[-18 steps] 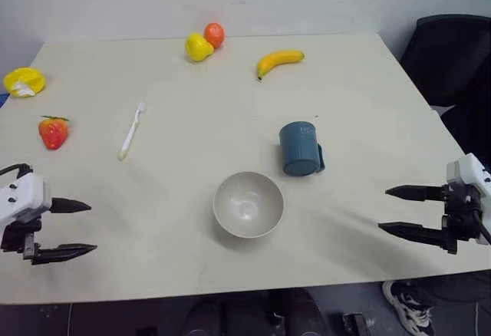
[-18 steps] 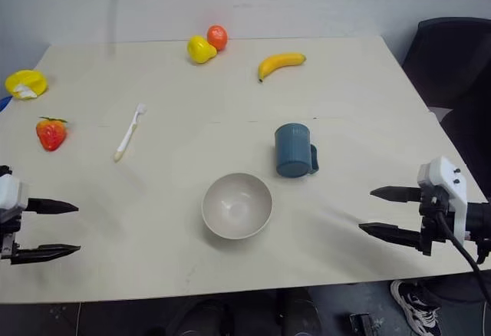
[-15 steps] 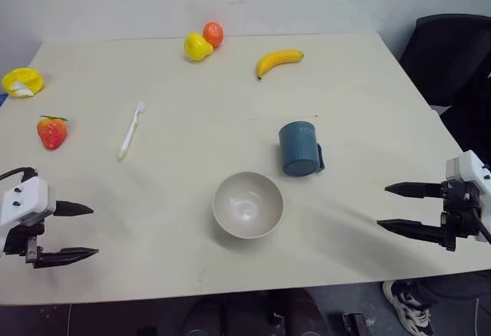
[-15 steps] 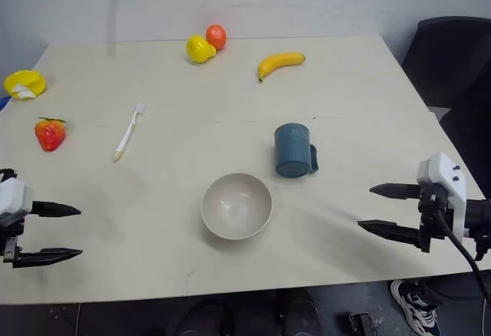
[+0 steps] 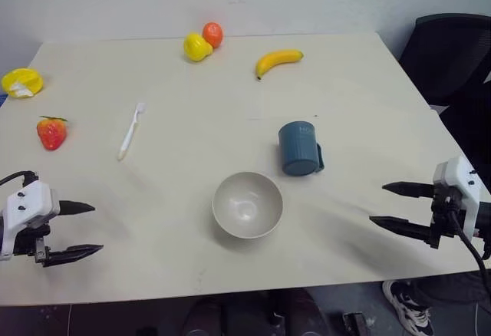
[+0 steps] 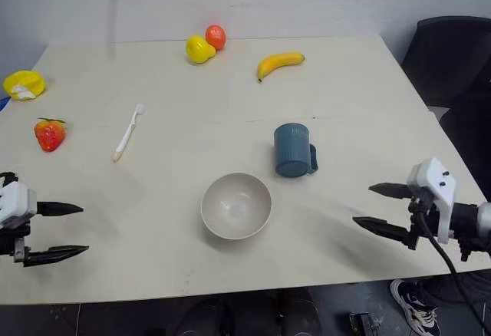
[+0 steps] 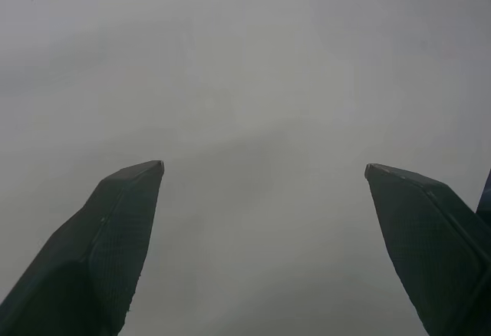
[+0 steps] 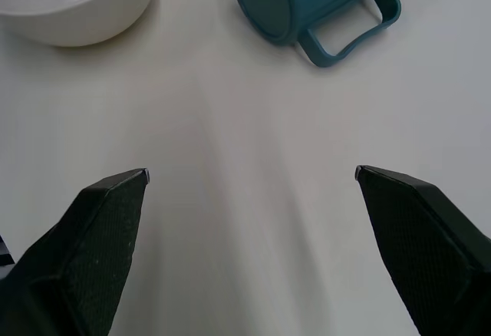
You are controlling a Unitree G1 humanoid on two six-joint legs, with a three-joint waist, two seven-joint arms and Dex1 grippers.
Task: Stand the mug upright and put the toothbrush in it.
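Both grippers spread wide and empty over the near table edge.

The left gripper point(image 5: 80, 230) hangs at the frame's lower left, the right gripper point(image 5: 387, 205) at lower right, fingers well apart, touching nothing. Out from the right one, the teal mug point(image 5: 298, 149) lies on its side just right of centre, near the beige bowl point(image 5: 247, 205). The white toothbrush point(image 5: 131, 130) lies flat at upper left, well apart from the mug.
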